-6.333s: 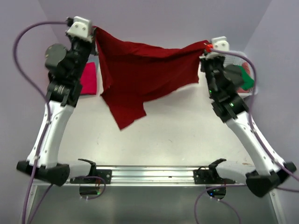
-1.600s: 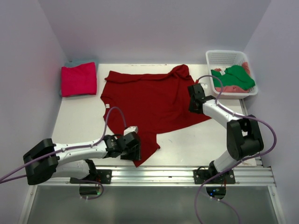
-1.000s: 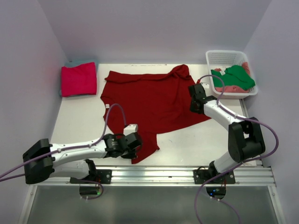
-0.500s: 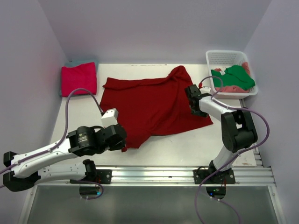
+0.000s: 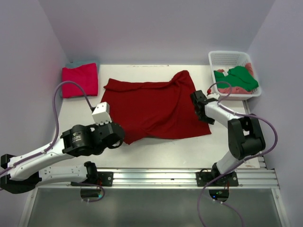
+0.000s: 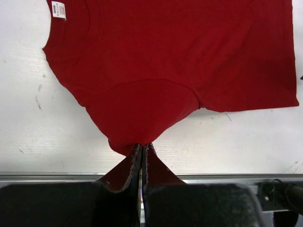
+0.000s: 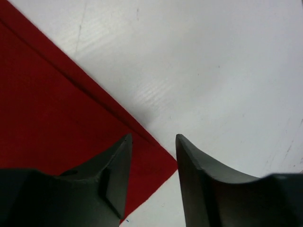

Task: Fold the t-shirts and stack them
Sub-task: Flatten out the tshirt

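i see a white lattice basket [image 5: 228, 58] sitting at the far right corner of the white table [image 5: 180, 145], close to the lavender wall [image 5: 156, 28]. a metal rail [image 5: 151, 176] runs along the table's near edge. in the left wrist view i make out faint scuff marks [image 6: 39, 94] on the tabletop.

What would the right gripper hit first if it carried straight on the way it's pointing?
Most likely the corner of the dark red t-shirt, whose hem runs under the open right gripper, with bare table just beside. Depth is unclear.

White links [image 5: 38, 157], black joints [image 5: 87, 139] at lower left; purple cables [image 5: 56, 106] looping off both arms; left gripper [image 6: 142, 147] dark, tapered, wedge-like.
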`<state>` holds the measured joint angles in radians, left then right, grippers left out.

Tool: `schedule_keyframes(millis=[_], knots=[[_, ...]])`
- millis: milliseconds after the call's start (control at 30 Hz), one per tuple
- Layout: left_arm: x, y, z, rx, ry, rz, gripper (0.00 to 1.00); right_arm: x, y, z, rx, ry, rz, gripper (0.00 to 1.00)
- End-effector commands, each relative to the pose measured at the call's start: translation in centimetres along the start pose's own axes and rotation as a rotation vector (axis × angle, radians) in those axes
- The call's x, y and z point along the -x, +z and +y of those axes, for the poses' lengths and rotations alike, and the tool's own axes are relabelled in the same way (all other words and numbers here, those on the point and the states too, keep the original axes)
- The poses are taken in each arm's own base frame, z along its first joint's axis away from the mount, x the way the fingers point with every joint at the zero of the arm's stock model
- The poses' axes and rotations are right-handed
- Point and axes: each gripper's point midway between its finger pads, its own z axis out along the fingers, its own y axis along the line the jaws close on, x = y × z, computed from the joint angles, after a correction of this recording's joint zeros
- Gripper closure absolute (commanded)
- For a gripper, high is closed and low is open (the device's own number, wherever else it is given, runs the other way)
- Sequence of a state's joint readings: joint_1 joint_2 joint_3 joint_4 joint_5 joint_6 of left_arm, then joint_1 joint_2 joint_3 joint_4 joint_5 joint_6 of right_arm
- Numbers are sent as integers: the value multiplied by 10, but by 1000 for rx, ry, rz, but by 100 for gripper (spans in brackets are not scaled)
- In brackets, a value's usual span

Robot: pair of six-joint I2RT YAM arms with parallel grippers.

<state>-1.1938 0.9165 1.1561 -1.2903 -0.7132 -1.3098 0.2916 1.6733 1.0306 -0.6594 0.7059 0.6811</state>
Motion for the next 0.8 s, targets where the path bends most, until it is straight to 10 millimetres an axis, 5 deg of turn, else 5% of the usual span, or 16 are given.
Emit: schedule_keyframes(millis=[0, 167, 333, 700, 767], knots=[[19, 2, -5, 10, 13, -96, 100, -22, -8, -6, 70, 49, 34, 57], [9, 13, -7, 30, 54, -85, 100, -39, -18, -5, 170, 72, 59, 67], [3, 20, -14, 7, 54, -81, 100, -49, -17, -1, 206, 60, 73, 100], [4, 22, -16, 5, 48, -91, 100, -71, 5, 16, 183, 8, 165, 100], [6, 21, -15, 2, 43, -100, 100, -75, 4, 15, 176, -13, 194, 87]])
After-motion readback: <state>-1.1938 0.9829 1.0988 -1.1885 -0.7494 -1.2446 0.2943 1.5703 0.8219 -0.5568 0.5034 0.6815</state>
